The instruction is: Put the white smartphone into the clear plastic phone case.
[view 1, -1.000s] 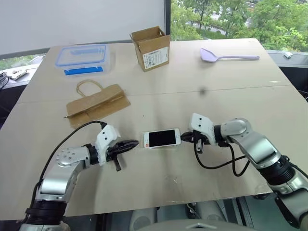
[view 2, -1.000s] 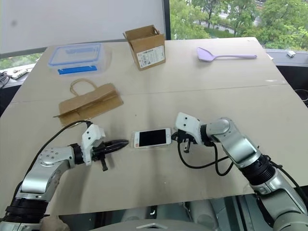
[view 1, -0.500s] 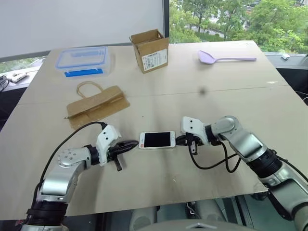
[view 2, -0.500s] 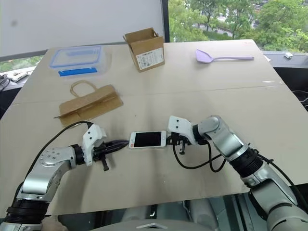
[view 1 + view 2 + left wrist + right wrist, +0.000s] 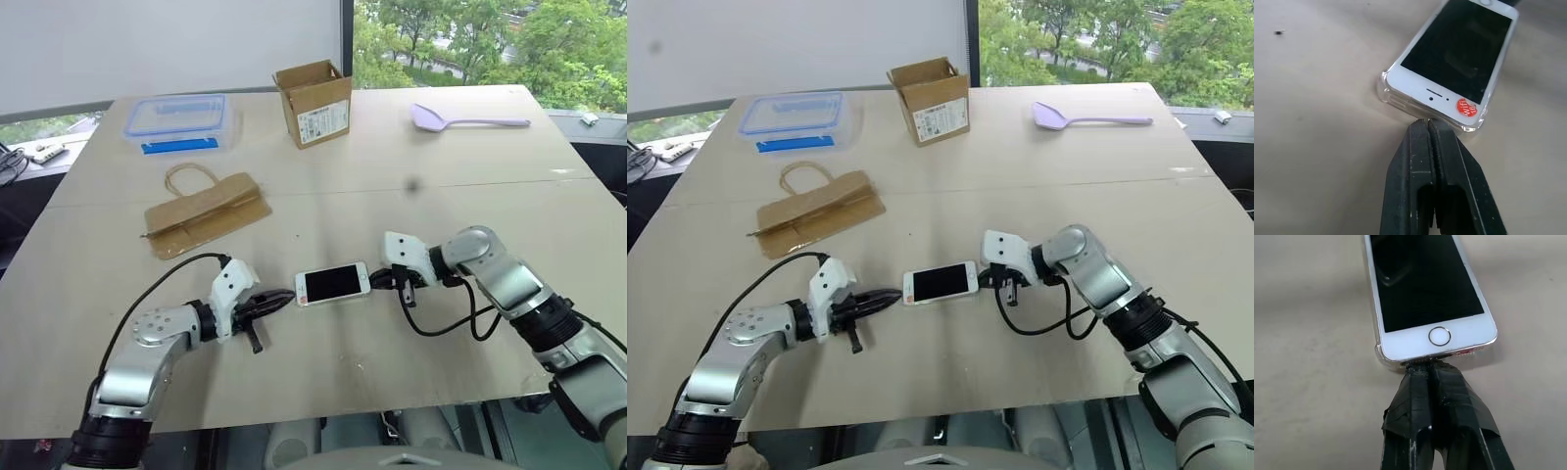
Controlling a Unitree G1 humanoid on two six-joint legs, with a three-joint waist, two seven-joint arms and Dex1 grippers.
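Left pincer (image 5: 281,299) closed, nothing held, tips pressed to the earpiece end of the white smartphone (image 5: 333,283). Phone lies flat, screen up, near the front middle of the surface (image 5: 323,382), between both pincers. Left wrist view shows it not yet fully seated in the clear plastic phone case (image 5: 1385,91), clear rim wrapping the corner, red round sticker (image 5: 1467,106) by the earpiece. Right pincer (image 5: 379,282) closed too, empty, taped tips touching the home-button end. Farther back, left to right: blue-rimmed clear food container (image 5: 179,118), flattened brown paper bag (image 5: 206,208), open cardboard box (image 5: 314,96), lilac spatula (image 5: 466,119).
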